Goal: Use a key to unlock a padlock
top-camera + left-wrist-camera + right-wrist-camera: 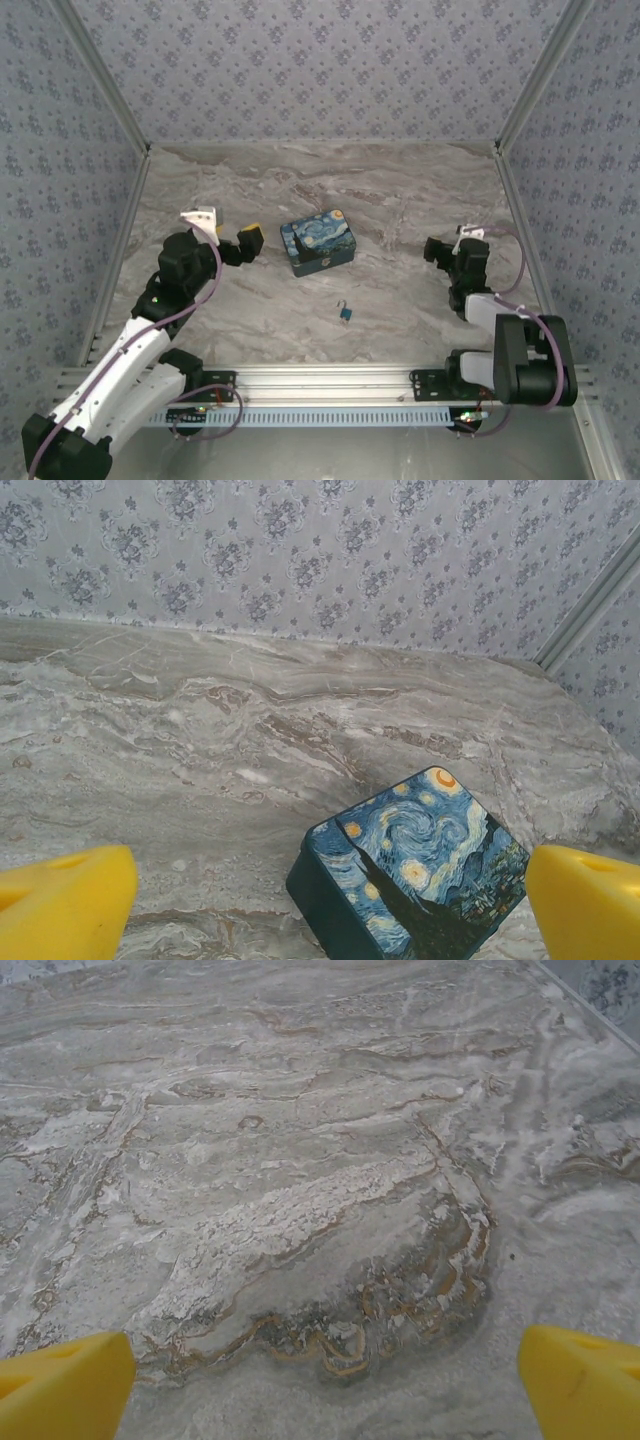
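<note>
Jaws apart on both arms: the left arm's blunt yellow fingertips sit wide at the lower corners of its wrist view and grip nothing. A painted tin box rests on the worktop just ahead of them. The right arm's jaws stand just as wide, their wedge-shaped yellow fingertips framing bare stone-patterned surface with nothing held.

The padlock, a tiny teal-blue block with a thin silvery shackle loop, lies on the worktop between the two arms. It is nearer the arms' bases than the tin box and apart from it, and neither arm touches it. It is too small to tell whether the shackle is latched.

The tin box is a rounded-corner rectangle with a glossy lid of swirling blue sky and yellow stars over dark teal sides, set at a slight angle near the middle of the worktop. The worktop has a marble look, grey and cream with rusty brown veins running in long wavy bands.

Walls papered in pale lavender-grey with a repeating small floral motif close off three sides, with slim aluminium posts in the corners. A ribbed metal rail runs along the near edge, carrying both arm bases, black joints, white links and looping cables.
</note>
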{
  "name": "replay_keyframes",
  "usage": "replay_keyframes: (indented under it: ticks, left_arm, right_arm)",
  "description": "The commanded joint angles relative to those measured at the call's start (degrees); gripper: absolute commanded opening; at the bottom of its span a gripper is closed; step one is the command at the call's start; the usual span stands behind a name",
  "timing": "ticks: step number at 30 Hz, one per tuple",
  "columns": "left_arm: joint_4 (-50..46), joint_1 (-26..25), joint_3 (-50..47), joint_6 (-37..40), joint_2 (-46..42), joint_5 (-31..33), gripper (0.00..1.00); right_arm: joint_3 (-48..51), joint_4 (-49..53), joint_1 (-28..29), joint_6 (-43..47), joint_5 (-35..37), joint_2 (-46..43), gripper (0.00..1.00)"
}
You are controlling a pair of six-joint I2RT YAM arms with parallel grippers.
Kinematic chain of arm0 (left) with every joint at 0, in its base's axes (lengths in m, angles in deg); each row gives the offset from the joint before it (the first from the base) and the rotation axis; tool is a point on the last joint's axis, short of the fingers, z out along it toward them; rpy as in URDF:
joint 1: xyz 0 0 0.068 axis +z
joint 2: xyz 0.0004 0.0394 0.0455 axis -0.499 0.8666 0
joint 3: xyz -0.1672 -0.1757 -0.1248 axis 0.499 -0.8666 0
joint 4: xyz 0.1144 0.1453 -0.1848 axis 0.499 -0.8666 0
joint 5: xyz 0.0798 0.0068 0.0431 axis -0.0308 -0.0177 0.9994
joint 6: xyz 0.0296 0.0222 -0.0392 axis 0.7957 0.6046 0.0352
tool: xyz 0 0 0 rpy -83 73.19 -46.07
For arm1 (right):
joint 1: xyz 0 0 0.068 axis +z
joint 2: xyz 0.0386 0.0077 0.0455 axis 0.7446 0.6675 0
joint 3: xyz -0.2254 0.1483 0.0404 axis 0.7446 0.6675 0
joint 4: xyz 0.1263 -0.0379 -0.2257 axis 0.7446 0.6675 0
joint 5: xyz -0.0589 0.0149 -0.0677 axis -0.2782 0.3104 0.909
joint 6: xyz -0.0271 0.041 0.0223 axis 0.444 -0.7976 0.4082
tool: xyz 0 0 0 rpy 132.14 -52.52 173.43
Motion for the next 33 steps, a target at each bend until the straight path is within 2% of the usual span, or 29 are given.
replay_keyframes:
  ticks: [1,6,13,18,21,26,31,33]
  left_arm:
    - [-0.64,0.54,1.17,0.44,-0.92,0.98,0.99]
    - [-0.64,0.63,0.98,-0.17,-0.78,1.45,0.99]
    - [-2.41,1.15,1.17,-0.71,-0.80,2.85,0.99]
    - [-3.02,1.24,1.08,-0.88,-0.78,3.29,0.99]
    - [-3.23,1.38,1.00,-1.01,-0.65,3.89,0.99]
    - [-3.68,1.33,-0.31,0.18,-0.81,8.37,0.99]
    - [-3.48,1.33,-2.39,6.94,-1.91,10.12,0.99]
    - [-4.50,1.42,-2.69,8.46,-2.88,13.13,0.99]
  right_arm:
    - [-1.61,-6.93,0.17,4.67,-1.85,0.97,1.00]
    - [0.01,-13.63,-1.13,6.92,-3.69,3.13,1.00]
    - [-1.22,-22.06,-1.69,6.89,-4.35,14.89,1.00]
    - [-6.38,-12.93,0.08,8.67,-3.49,15.36,1.00]
    - [-6.17,-13.77,0.18,8.74,-3.39,15.50,1.00]
    - [-6.23,-13.54,0.44,9.06,-2.89,15.41,1.00]
    - [-6.15,-13.54,0.52,9.14,-2.90,15.39,1.00]
    - [-6.17,-13.54,0.53,9.14,-2.85,15.48,1.00]
